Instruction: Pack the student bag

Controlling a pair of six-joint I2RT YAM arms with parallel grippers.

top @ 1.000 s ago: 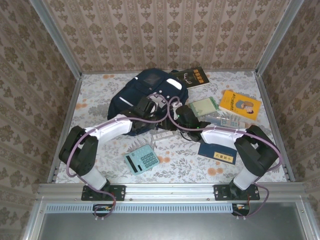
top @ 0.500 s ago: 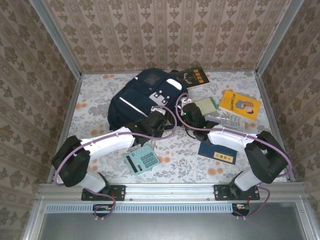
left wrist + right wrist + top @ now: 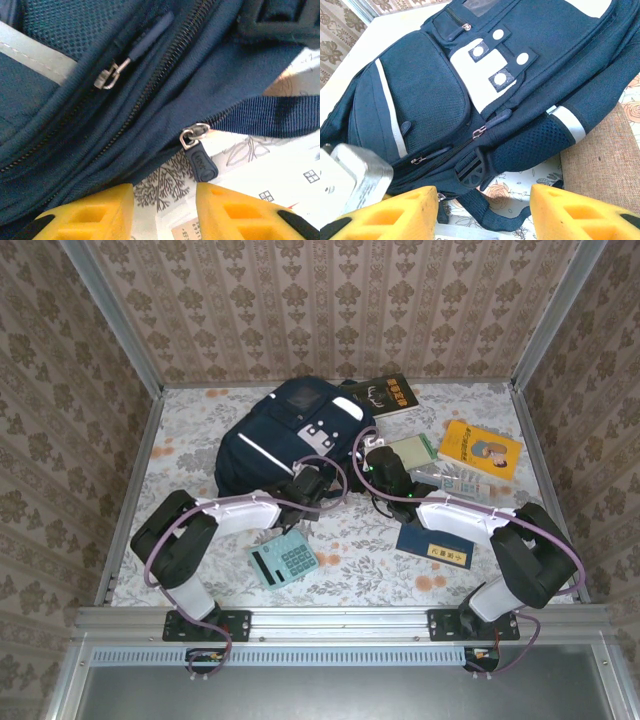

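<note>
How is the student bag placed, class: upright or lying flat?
Lying flat: the student bag rests on the table, its front facing up.

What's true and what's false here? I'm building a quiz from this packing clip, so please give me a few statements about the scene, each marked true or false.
1. The left gripper has its jaws apart, with a zipper pull of the student bag just ahead of them. True.
2. The right gripper holds the yellow book. False: its jaws are open and empty, and that book lies on the table.
3. The teal calculator is inside the bag. False: it lies on the table, nearer the arm bases than the bag.
4. A black book lies at the bag's far right corner. True.
</note>
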